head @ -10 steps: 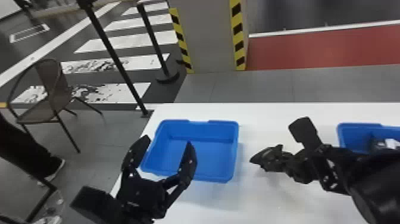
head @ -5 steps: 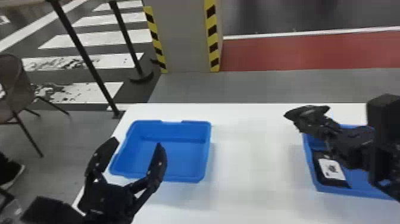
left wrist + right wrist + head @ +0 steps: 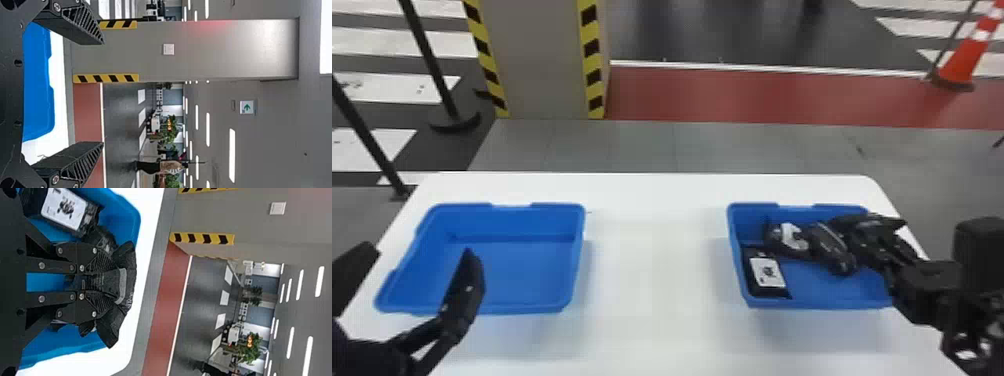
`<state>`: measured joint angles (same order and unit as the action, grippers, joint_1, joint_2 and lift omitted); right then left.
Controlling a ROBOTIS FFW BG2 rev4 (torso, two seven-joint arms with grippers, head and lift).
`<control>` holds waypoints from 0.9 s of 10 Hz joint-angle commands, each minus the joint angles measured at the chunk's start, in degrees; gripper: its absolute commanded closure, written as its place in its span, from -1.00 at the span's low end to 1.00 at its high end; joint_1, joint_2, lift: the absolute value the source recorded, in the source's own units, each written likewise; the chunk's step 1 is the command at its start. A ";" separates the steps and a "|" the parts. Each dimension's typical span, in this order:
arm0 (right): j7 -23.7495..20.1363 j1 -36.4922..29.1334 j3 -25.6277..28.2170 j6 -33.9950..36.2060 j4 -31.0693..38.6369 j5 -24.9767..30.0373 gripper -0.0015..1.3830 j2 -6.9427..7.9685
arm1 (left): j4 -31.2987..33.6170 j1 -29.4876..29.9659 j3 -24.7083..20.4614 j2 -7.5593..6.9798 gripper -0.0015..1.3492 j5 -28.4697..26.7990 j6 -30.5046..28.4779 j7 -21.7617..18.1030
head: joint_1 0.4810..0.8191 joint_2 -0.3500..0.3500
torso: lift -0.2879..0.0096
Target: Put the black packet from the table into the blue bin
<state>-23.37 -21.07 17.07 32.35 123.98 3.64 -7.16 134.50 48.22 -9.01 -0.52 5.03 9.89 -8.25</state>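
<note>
And here's the black packet (image 3: 128, 260), pinched firmly in the right gripper (image 3: 111, 285), both fingers closed in on its middle, its folds fanning out crosswise past the tips! It's up over the far right corner of the right blue bin (image 3: 817, 303), and the head view has it overlapping the rim; whether they touch, I can't tell. That's what this drop turns on: the bin's middle looks to lie inward, to the left and nearer the robot, so a small shift that way, then down, then let go. Release here and an edge could hang over the rim. A labelled packet (image 3: 766, 275) lies at that bin's left side. The left gripper (image 3: 102, 93), fingers wide apart, waits by the left blue bin (image 3: 487, 308).
</note>
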 commanded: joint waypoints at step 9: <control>0.34 -19.98 -0.84 -24.90 14.60 -14.84 -0.86 4.79 | 0.00 -0.27 -0.01 0.16 -0.83 -0.01 0.24 -0.01 | 0.27 -0.13 | 0.20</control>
<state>-23.01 -39.16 16.96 7.60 136.49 -10.86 -2.46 134.51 47.94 -9.04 -0.29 5.03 10.19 -8.25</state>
